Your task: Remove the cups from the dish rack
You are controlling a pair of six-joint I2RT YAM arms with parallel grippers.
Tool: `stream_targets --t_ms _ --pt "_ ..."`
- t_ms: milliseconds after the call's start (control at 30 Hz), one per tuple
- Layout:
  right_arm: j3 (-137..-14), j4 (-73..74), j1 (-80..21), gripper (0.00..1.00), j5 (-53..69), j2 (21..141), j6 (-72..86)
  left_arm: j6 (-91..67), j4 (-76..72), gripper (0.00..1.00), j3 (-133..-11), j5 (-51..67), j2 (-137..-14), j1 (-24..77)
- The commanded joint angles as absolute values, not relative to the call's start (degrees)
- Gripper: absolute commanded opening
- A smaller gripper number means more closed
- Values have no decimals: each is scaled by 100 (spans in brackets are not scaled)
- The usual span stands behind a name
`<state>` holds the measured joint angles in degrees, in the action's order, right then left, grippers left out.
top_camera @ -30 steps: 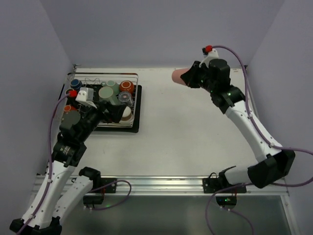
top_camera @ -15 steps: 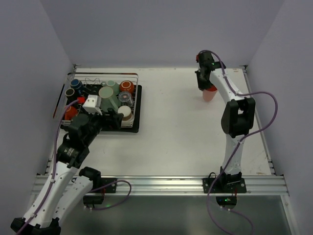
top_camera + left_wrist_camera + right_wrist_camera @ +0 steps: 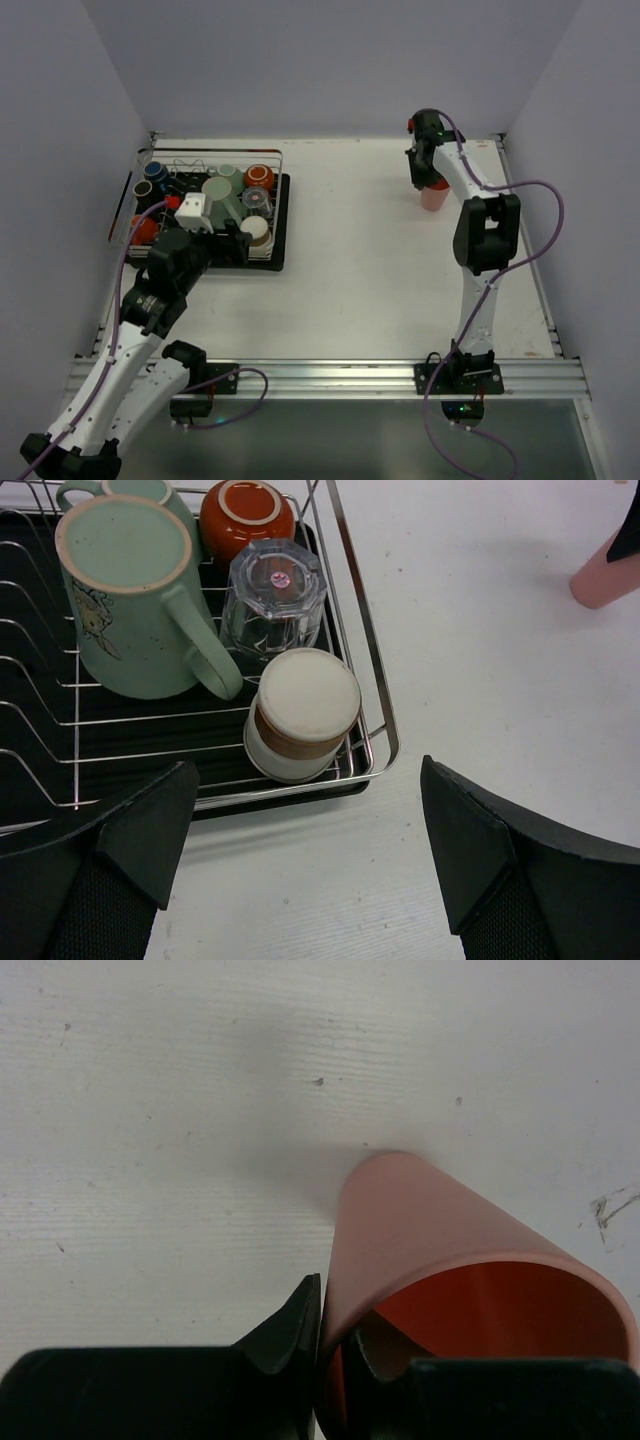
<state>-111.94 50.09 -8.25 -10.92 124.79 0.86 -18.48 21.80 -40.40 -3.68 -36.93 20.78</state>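
The dish rack (image 3: pixel 283 215), silver wire over a black tray, stands at the far left and holds several cups. The left wrist view shows its near right corner (image 3: pixel 385 730) with a large teal mug (image 3: pixel 125 590), an orange cup (image 3: pixel 247 515), an upturned clear glass (image 3: pixel 273 595) and a white cup with a brown band (image 3: pixel 305 715). My left gripper (image 3: pixel 308 780) is open wide and empty, just above that corner. My right gripper (image 3: pixel 335 1345) is shut on the rim of the pink tumbler (image 3: pixel 440 1230), mouth up, its base at the table at the far right (image 3: pixel 433 197).
A blue cup (image 3: pixel 153 172) sits in the rack's far left corner and a red-orange one (image 3: pixel 143 228) at its left side. White table lies between the rack and the tumbler. Walls close in the back, left and right.
My right arm swung the pink tumbler from mid-air, lying sideways, down to the far right of the table, upright. My left gripper came down toward the rack's near right corner.
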Motion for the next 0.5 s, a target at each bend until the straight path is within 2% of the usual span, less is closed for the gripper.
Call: stream_targets --t_ms 0,133,167,267,333,367,467 --pt "-10926 4852 -738 16 -949 12323 -352 -1810 2162 99 -4157 -623 -3700 2101" --pt "-10811 4729 -738 34 -1019 12042 -281 -1881 2258 100 -4367 -861 -3796 2101" --pt "-10811 4720 -730 47 -1002 11902 -220 -1890 2294 100 -4429 -931 -3832 2101" --pt "-10784 4650 -738 66 -984 11577 -106 -1907 2461 100 -4789 -1370 -4025 2109" --pt "-10749 4606 -730 73 -993 11400 -79 -1898 2496 100 -5026 -1634 -4209 2101" --pt "-10749 4605 -738 82 -1054 11234 -44 -1907 2513 100 -5106 -1704 -4288 2109" --pt "-10740 4562 -738 93 -1029 10952 -35 -1951 2444 100 -5316 -1968 -4561 2101"
